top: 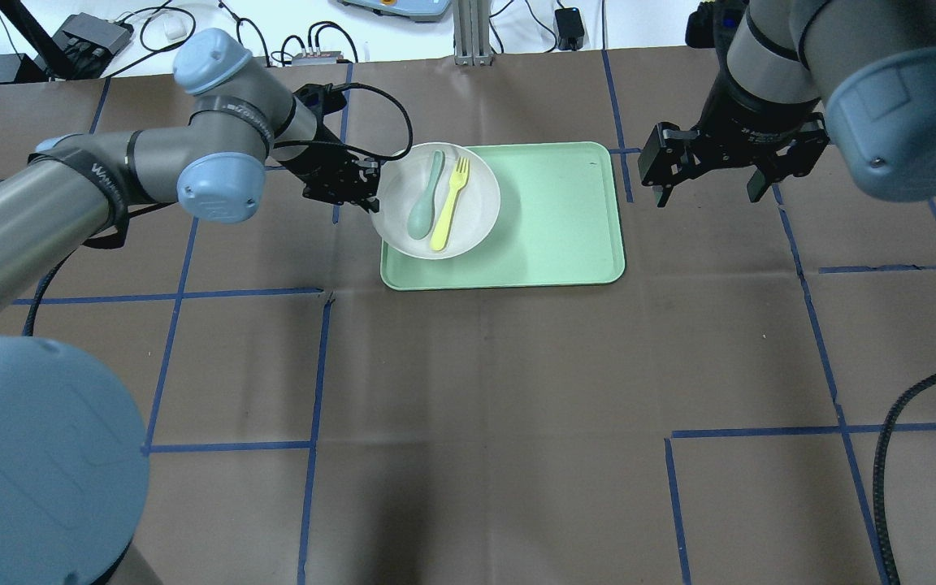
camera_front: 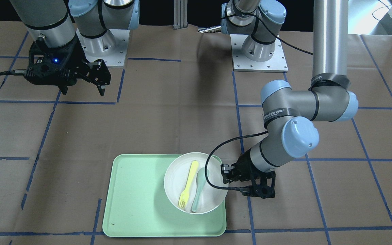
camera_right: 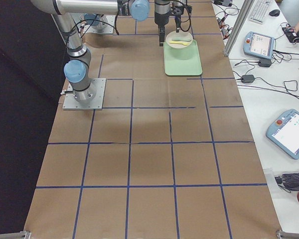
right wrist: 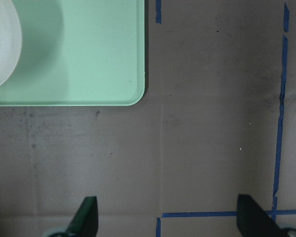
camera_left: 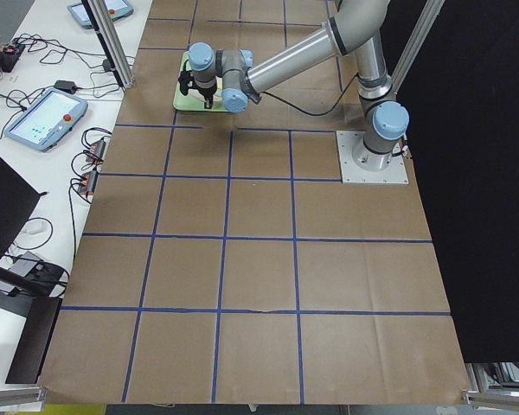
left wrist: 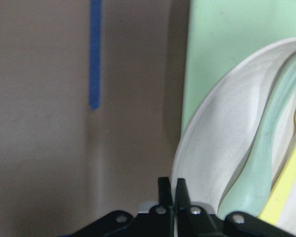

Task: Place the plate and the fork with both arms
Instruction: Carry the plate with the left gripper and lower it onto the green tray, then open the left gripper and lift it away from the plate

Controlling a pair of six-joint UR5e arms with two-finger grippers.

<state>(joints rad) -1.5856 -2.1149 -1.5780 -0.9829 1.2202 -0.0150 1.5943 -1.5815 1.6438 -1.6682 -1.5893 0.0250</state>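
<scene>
Overhead exterior, left tool (top: 374, 184) pinching plate (top: 478, 193) rim, right tool (top: 707, 197) beyond tray (top: 557, 219)

Left arm (camera_left: 294, 52) stretched to the table's (camera_left: 259, 259) far end
Its claw (camera_left: 195, 89) sits over a green tray (camera_left: 182, 103), perhaps touching it.

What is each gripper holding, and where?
The left gripper pinches the plate by its rim nearest that arm; the right gripper is open and holds nothing.

Brown-papered table (top: 476, 366), blue tape grid (top: 228, 446), green tray (top: 565, 219)
</scene>
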